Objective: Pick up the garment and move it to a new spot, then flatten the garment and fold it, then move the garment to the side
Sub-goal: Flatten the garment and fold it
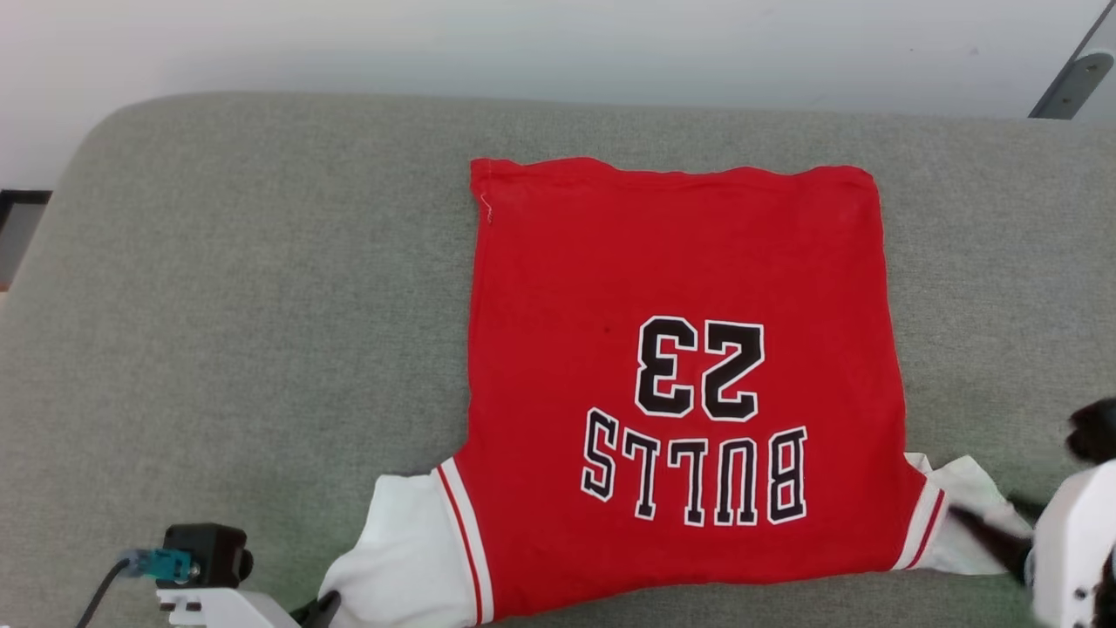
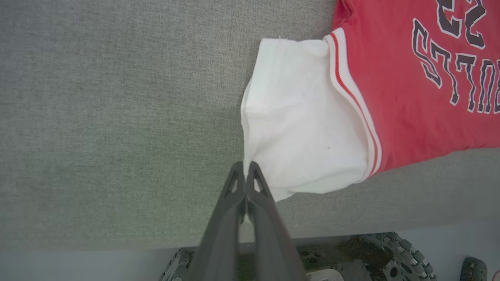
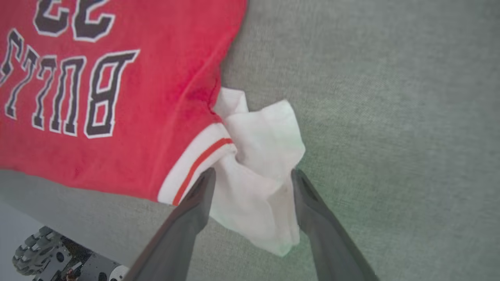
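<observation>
The red jersey [image 1: 680, 262] lies spread flat on the grey cushioned surface [image 1: 218, 305], hem toward the far edge and shoulders at the near edge. Its black, white-outlined "BULLS" [image 1: 693, 475] and number 23 [image 1: 700, 368] read upside down from the robot's side. The white left sleeve [image 1: 392, 549] lies fairly smooth past its red-and-white striped trim; the right sleeve [image 1: 963, 515] is crumpled into a bunch.

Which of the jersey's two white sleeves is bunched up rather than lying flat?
The sleeve on the robot's right, crumpled between the open fingers of the right gripper. The left sleeve lies smooth, pinched at its edge by the left gripper.
</observation>
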Available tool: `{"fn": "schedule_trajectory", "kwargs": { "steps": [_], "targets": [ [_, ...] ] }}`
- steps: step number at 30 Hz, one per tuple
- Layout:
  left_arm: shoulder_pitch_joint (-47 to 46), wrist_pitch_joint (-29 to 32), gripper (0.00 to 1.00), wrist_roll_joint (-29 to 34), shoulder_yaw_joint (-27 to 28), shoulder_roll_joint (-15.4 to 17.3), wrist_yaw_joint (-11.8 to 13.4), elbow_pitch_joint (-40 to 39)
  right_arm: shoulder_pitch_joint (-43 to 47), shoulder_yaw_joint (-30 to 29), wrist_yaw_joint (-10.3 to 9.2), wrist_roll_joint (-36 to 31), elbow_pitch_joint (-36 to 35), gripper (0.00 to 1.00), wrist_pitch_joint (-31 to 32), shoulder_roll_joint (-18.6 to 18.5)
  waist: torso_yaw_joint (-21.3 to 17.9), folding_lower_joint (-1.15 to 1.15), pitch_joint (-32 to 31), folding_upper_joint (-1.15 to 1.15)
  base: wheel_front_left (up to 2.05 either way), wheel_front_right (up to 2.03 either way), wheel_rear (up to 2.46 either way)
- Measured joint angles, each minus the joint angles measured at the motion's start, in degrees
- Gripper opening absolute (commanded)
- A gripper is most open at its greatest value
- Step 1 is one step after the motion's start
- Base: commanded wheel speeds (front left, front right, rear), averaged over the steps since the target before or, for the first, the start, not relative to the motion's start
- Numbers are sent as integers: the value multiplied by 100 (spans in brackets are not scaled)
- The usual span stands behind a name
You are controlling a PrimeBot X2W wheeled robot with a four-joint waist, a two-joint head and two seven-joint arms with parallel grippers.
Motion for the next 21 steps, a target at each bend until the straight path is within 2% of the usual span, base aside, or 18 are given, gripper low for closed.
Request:
{"fn": "schedule_trajectory", "kwargs": {
  "steps": [6,10,16,21],
  "targets": [
    [-174,-42,0,93,-33,-64,-52,-9,-483,-431,0,-216,-725,100,-105,130,32,0,132,0,0,0,0],
    [-343,-43,0,154,-75,-133,-114,-15,-1207,-494,0,-624,-667,100,-554,274,79,0,279,0,0,0,0],
    [-680,-43,0,274,-152,-252,-285,1,-2540,-386,0,-1074,516,100,-1292,419,206,0,564,0,0,0,0],
    [-1021,-37,0,365,-249,-415,-471,85,-3584,-321,0,-1354,1839,100,-1457,441,394,0,828,0,0,0,0]
  ]
}}
